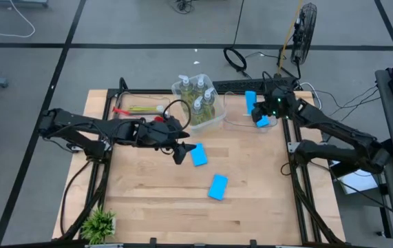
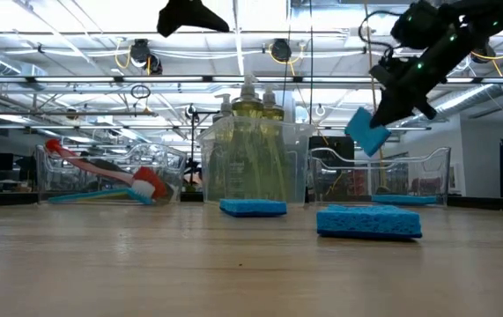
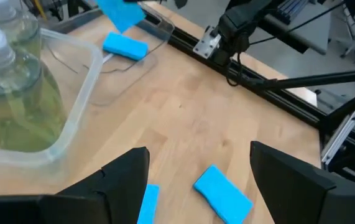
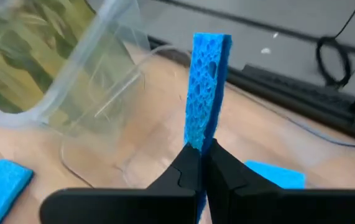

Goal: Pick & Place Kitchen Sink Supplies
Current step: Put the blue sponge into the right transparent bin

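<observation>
A pale wooden surface [image 1: 251, 200] fills the middle of the high view, with a grey floor and cables around it. Near the top centre a clear bin [image 1: 213, 117] holds the pump bottles of yellowish soap [image 1: 197, 93]; to its left, another bin holds the red brush [image 1: 122, 110] and the yellow-green brush [image 1: 141, 108]. A small green plant [image 1: 100, 224] sits in the lower left corner.

The left gripper [image 1: 181, 153] hangs over the centre of the surface with its fingers spread and nothing between them, just left of a blue sponge [image 1: 199, 155] lying flat. A second loose sponge [image 1: 217, 187] lies lower and to the right, apart from the first.

The right gripper [image 1: 261, 118] is raised at the upper right, its fingers pinching a third sponge [image 4: 207, 87] by one edge so it stands on end above a shallow clear bin. A fourth sponge [image 1: 250, 100] already lies in that bin [image 2: 432, 172].
</observation>
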`<act>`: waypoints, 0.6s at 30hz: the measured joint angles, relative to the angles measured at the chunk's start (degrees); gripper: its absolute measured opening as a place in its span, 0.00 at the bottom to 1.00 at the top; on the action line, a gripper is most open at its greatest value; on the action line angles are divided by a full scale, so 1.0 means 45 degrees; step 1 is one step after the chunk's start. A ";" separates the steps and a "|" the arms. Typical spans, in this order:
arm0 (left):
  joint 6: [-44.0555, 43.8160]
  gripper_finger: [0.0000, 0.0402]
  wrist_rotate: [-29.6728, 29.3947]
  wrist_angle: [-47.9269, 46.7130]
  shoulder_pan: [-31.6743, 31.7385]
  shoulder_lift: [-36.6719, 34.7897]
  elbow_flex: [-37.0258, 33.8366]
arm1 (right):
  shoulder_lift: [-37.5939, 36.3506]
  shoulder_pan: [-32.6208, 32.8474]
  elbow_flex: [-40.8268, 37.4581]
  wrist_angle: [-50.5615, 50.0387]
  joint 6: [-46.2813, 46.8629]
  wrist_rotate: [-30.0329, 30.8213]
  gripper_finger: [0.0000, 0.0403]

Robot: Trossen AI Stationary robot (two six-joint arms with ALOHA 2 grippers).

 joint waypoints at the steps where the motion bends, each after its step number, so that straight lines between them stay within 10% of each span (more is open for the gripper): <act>1: 0.0106 0.70 -0.0034 0.0001 0.0000 -0.0001 0.0000 | 0.0207 -0.0229 0.0000 0.0076 -0.0044 -0.0320 0.00; 18: 0.1182 0.69 -0.0437 -0.0059 -0.0040 -0.0010 -0.0034 | 0.3413 -0.1222 0.0000 0.0303 -0.0823 -0.1221 0.00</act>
